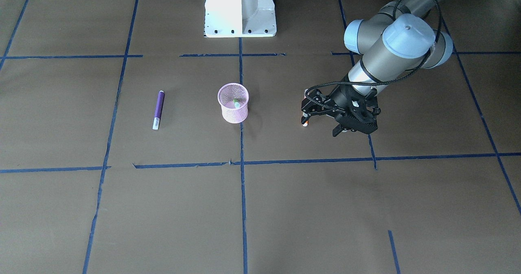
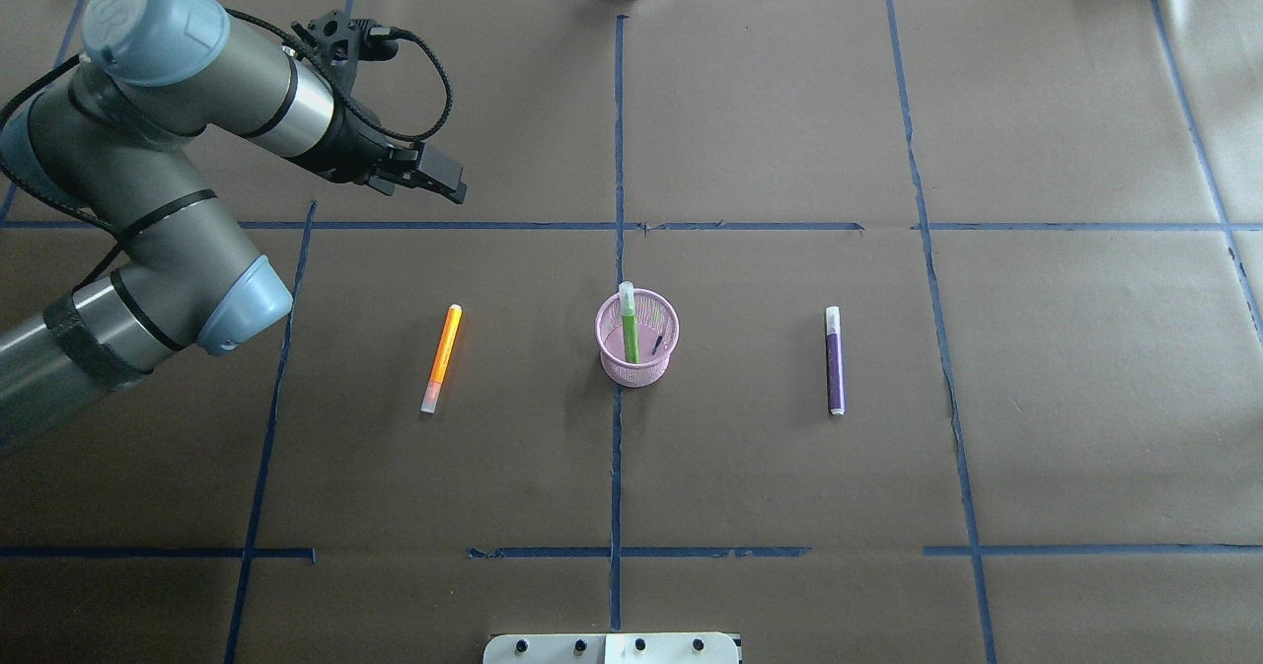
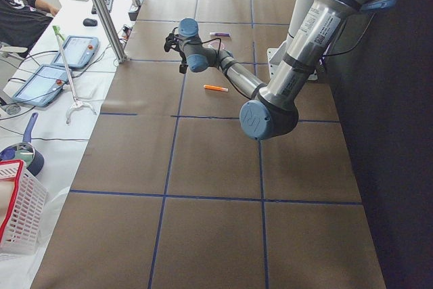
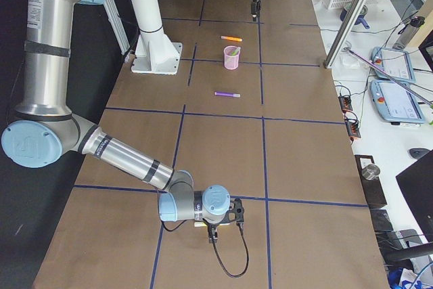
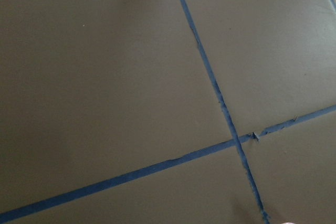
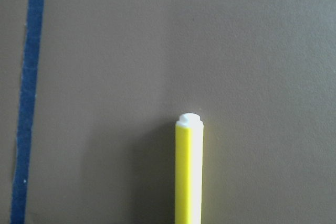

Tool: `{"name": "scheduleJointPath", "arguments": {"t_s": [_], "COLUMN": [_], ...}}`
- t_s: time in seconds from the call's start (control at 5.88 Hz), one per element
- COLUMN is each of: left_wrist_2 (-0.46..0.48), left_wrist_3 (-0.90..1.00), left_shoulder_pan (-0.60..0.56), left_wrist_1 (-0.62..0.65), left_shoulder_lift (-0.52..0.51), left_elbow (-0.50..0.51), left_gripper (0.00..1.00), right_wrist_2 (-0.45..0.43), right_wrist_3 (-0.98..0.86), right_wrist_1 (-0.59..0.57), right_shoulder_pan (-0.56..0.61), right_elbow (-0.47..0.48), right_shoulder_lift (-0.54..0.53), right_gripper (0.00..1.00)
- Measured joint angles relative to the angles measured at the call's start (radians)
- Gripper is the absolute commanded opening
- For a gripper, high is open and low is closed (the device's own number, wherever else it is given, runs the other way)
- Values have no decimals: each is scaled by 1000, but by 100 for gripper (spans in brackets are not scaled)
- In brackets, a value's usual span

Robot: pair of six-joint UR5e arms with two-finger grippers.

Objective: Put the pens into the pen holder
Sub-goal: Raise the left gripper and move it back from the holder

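Matte brown paper table, blue tape grid; slim orange pen lies flat, apart from left gripper; its spread: cannot tell

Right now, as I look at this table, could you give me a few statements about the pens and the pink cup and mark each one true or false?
1. A green pen stands inside the pink cup. True.
2. The purple pen is in the cup too. False: it lies flat on the table, off to one side of the cup.
3. The orange pen lies on the table on the cup's other side. True.
4. The left pincer is gripping the orange pen. False: it is apart from the pen and holds nothing.
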Motion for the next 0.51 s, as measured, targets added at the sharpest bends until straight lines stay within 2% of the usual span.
{"name": "scheduleJointPath", "arguments": {"t_s": [0.34, 0.51], "left_wrist_2": [-62, -68], "left_wrist_3": [146, 181], "left_shoulder_pan": [-19, -20], "left_wrist_1": [206, 258], "left_shoulder_lift": [2, 1], "left_elbow": [-2, -4], "left_gripper": [100, 100], "right_wrist_2": [0, -1], "right_wrist_3": [1, 1], "right_wrist_1": [0, 0], "right_shoulder_pan": [-1, -1], "right_elbow": [0, -1], "right_shoulder_lift": [-1, -1], "right_gripper": [58, 51]}}
